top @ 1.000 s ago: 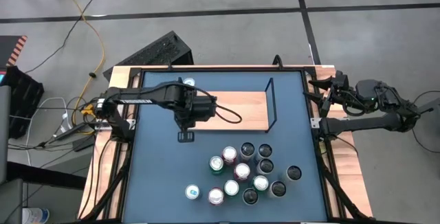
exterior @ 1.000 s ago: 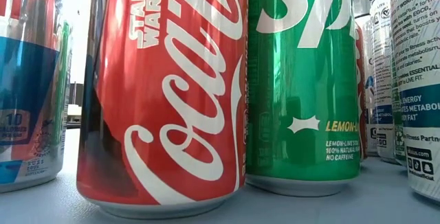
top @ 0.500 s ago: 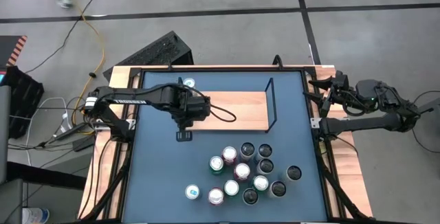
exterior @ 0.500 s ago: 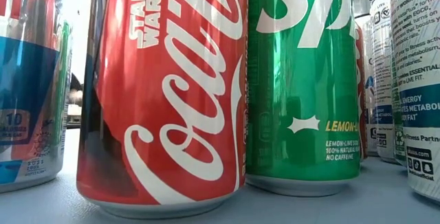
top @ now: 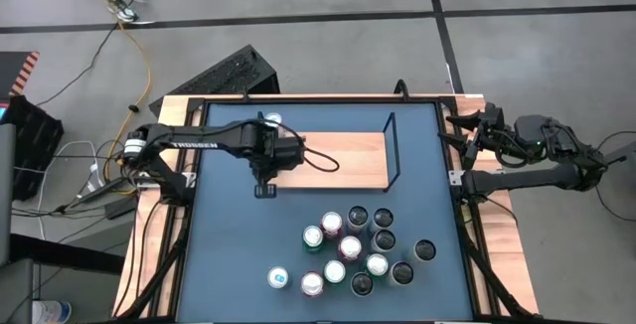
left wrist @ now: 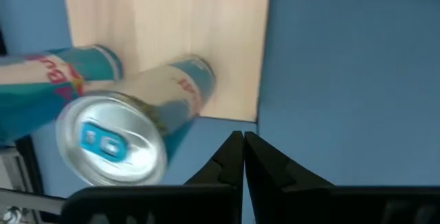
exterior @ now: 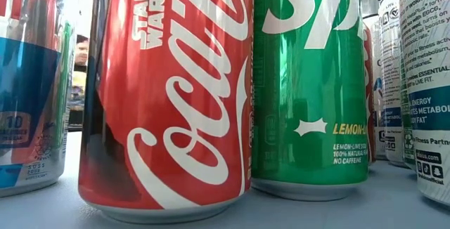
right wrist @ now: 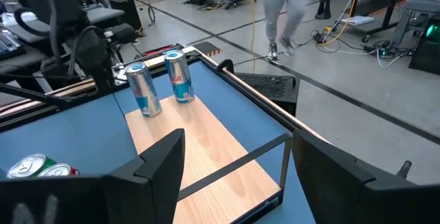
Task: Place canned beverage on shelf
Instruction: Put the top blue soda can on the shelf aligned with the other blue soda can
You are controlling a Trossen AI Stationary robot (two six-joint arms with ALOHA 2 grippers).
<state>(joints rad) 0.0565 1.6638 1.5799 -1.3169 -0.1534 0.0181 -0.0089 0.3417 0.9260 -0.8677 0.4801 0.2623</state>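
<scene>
**Two cans on shelf**

Where low view fills with a red cola can [exterior: 169, 95] and green can [exterior: 309, 81], only overhead shows left end effector [top: 264, 191], pressed together, beside the shelf [top: 348, 160]. Beyond, two blue-silver cans [right wrist: 159, 80] upright on it; right end effector [right wrist: 234, 176] spread, empty, at worktop [top: 238, 254] edge.

A bulky black box [top: 227, 74] is seen lying on the grey floor just beyond the far edge of the table, with a yellow cable [top: 142, 66] trailing across the floor beside it. A person's legs [right wrist: 278, 14] in grey trousers are observed on the floor past the table, among equipment and cables that cannot be told apart. A dark crate [top: 28, 125] and a bundle of white and grey cables [top: 70, 170] are noted on the floor off the table's left side.
</scene>
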